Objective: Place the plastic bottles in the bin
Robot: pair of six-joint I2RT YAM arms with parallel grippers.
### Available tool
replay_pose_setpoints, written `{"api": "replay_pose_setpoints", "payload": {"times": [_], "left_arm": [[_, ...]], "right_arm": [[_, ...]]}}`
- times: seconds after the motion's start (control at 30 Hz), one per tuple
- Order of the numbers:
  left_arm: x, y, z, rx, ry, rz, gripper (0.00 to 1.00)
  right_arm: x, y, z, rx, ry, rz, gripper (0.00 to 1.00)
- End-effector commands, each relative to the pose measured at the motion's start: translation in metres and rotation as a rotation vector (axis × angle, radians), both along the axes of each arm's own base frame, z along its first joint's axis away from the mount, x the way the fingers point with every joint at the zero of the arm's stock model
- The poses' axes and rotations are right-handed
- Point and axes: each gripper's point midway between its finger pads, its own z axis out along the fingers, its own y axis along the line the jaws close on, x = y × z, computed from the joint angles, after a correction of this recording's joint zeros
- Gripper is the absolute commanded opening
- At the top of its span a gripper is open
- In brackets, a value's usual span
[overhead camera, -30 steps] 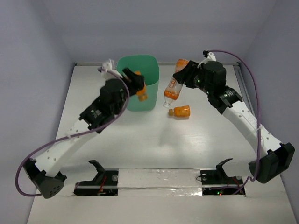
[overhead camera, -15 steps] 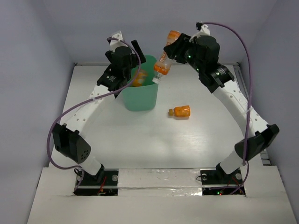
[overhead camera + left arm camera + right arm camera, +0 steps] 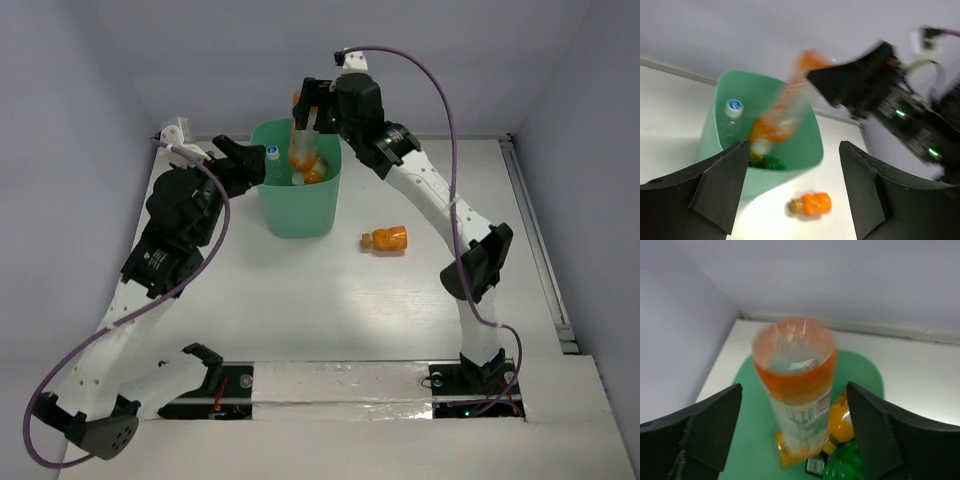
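Observation:
The mint-green bin [image 3: 290, 215] stands at the back of the table. My right gripper [image 3: 312, 112] hangs above it, jaws wide open. A tall orange labelled bottle [image 3: 300, 152] drops cap-down between the jaws into the bin, touching neither finger [image 3: 795, 385]. Inside the bin lie a green bottle [image 3: 845, 465], another orange bottle [image 3: 842, 422] and a clear bottle with a blue cap [image 3: 732, 117]. A small orange bottle [image 3: 387, 238] lies on its side on the table right of the bin. My left gripper [image 3: 250, 163] is open and empty beside the bin's left rim.
The white table [image 3: 300, 300] is bounded by grey walls at the back and sides. The right arm's elbow [image 3: 478, 262] stands over the table's right half. In the left wrist view the right gripper's black body [image 3: 860, 82] sits above the bin [image 3: 805, 150].
My right gripper swung left over the bin and opened, dropping the tall orange bottle. My left gripper pulled back left from above the bin, empty, its orange bottle gone.

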Motion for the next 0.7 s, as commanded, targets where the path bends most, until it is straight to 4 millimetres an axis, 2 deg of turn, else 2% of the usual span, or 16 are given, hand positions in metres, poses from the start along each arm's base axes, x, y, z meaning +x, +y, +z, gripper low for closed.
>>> {"api": "replay_pose_setpoints", "payload": {"times": [0.0,0.13,0.23,0.27,0.3,0.33,0.37,0.4,0.43,0.47,0.5,0.53,0.57,0.6,0.63,0.67], "left_arm": [[-0.013,-0.023,-0.038,-0.011,0.083,-0.143,0.69],[-0.023,-0.045,-0.037,0.029,0.083,-0.246,0.66],[-0.034,-0.082,-0.027,0.094,0.035,-0.346,0.56],[-0.032,-0.099,-0.035,0.137,0.044,-0.376,0.55],[-0.034,-0.111,-0.026,0.167,0.022,-0.388,0.53],[-0.047,-0.135,-0.028,0.241,-0.003,-0.461,0.44],[-0.043,-0.156,-0.046,0.305,0.026,-0.495,0.4],[-0.045,-0.168,-0.046,0.333,0.015,-0.521,0.32],[-0.051,-0.184,-0.053,0.362,0.012,-0.575,0.18],[-0.047,-0.2,-0.067,0.411,0.013,-0.61,0.12],[-0.049,-0.211,-0.073,0.432,0.005,-0.648,0.07],[-0.052,-0.223,-0.079,0.453,-0.01,-0.696,0.02],[-0.056,-0.234,-0.084,0.476,-0.02,-0.736,0.02],[-0.054,-0.25,-0.097,0.537,-0.024,-0.783,0.02],[-0.056,-0.26,-0.106,0.569,-0.024,-0.821,0.02],[-0.053,-0.273,-0.135,0.629,0.017,-0.848,0.04]], "right_arm": [[-0.017,-0.002,0.032,-0.002,-0.048,0.013,0.93],[-0.033,-0.02,0.068,0.039,-0.108,-0.004,0.98],[-0.054,-0.047,0.095,0.077,-0.145,-0.054,0.94],[-0.053,-0.056,0.074,0.047,-0.11,-0.077,0.75],[-0.075,-0.075,0.098,0.095,-0.145,-0.091,0.58],[-0.079,-0.09,0.1,0.12,-0.155,-0.121,0.37],[-0.075,-0.107,0.067,0.087,-0.099,-0.155,0.08],[-0.081,-0.122,0.063,0.126,-0.081,-0.177,0.0],[-0.102,-0.145,0.079,0.175,-0.105,-0.184,0.0],[-0.102,-0.173,0.07,0.187,-0.092,-0.233,0.0],[-0.103,-0.186,0.035,0.191,-0.02,-0.263,0.0],[-0.11,-0.202,0.027,0.207,-0.004,-0.278,0.0],[-0.133,-0.223,0.039,0.245,-0.041,-0.297,0.0],[-0.137,-0.246,0.032,0.254,-0.04,-0.35,0.0],[-0.143,-0.254,0.008,0.231,0.006,-0.362,0.0],[-0.16,-0.266,0.014,0.243,-0.017,-0.378,0.0]]}}
